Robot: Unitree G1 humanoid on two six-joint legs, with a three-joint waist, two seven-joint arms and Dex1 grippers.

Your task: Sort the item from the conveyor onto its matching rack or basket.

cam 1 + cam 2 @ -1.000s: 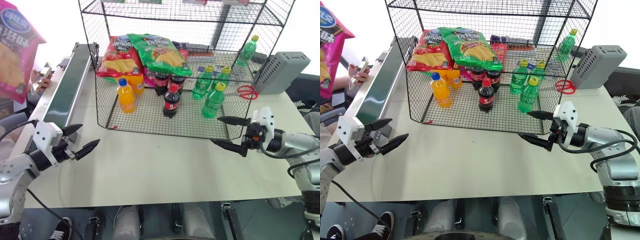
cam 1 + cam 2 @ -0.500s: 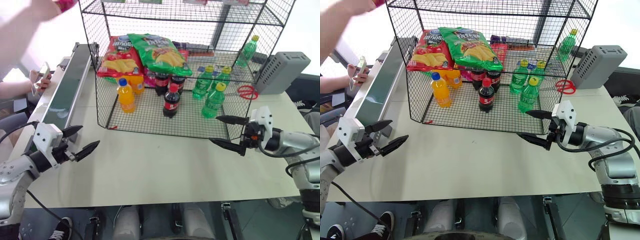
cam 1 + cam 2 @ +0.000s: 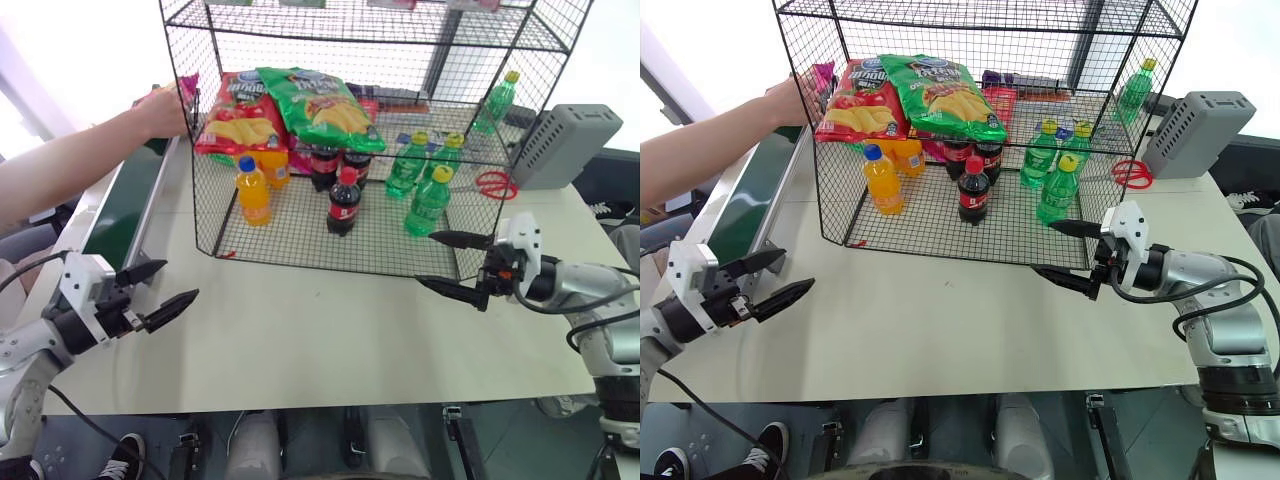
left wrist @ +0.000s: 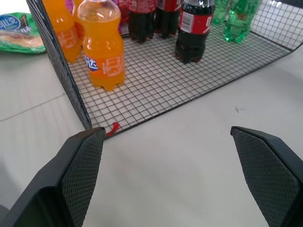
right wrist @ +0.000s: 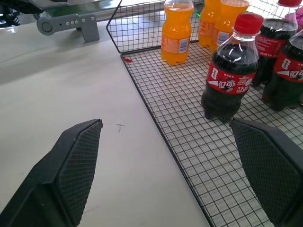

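Pink chip bag (image 3: 823, 77) isn't yours yet: a person's hand (image 3: 792, 100) has it at the far end of the conveyor (image 3: 125, 205), just beside the wire rack (image 3: 330, 240) corner. Wait until the hand clears and the bag sits flat on the belt, then take it by an edge, not the middle. Left gripper (image 3: 162, 290) and right gripper (image 3: 451, 262) both hover over the table (image 3: 300, 340), fingers spread wide, holding and touching nothing.

most of the pink chip bag (image 3: 823, 77) is hidden behind a person's hand (image 3: 792, 100) and the rack (image 3: 800, 60) corner post. the conveyor (image 3: 125, 195) is partly covered by the person's forearm (image 3: 70, 165); its far end is hidden.
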